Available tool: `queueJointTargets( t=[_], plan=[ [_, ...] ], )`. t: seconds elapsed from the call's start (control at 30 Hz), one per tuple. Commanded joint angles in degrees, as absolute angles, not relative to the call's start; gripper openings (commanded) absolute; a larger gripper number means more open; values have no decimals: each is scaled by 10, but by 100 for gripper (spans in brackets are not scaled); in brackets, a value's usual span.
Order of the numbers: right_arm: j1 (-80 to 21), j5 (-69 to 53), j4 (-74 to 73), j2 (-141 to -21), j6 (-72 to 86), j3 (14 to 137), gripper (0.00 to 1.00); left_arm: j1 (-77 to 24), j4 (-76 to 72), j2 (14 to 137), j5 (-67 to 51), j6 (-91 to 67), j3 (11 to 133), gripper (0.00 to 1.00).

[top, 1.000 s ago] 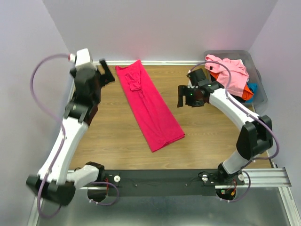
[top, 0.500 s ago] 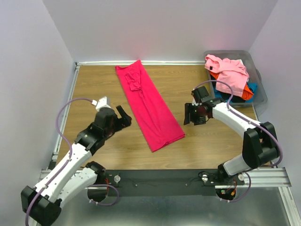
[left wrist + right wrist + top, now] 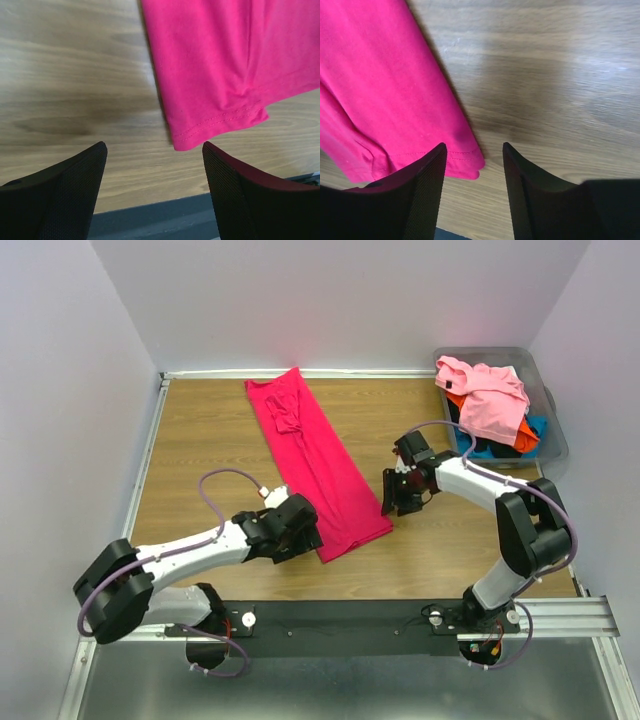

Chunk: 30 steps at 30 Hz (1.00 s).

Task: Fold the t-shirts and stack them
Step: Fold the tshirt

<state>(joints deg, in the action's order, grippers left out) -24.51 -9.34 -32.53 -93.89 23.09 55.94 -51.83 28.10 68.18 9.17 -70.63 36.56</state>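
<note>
We see a wooden table (image 3: 220,460) with the crimson t-shirt (image 3: 315,465) flat on it, folded into a long strip. Its long axis runs diagonally, from far-left at the back wall to near-right, stitched hem end nearest the arms. The grey bin (image 3: 555,435) at far right holds the other t-shirts (image 3: 490,390), pink on top. Left gripper (image 3: 155,150) is low at the hem's left corner, fingers spread, gripping nothing. Right gripper (image 3: 474,147) is at the right corner, fingers apart and narrower, not pinching.
</note>
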Motion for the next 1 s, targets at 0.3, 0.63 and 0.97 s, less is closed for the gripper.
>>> queueJointTargets(
  t=[0.3,0.63,0.97],
  plan=[
    [-295,-48,-324,-945,229,505,54,-584,271,784,86,-773,418,80],
    [-312,-28,-329,-940,225,487,46,-600,342,843,111,-772,476,72],
    [-323,-13,-332,-943,218,475,1,-606,387,859,127,-787,505,68]
  ],
)
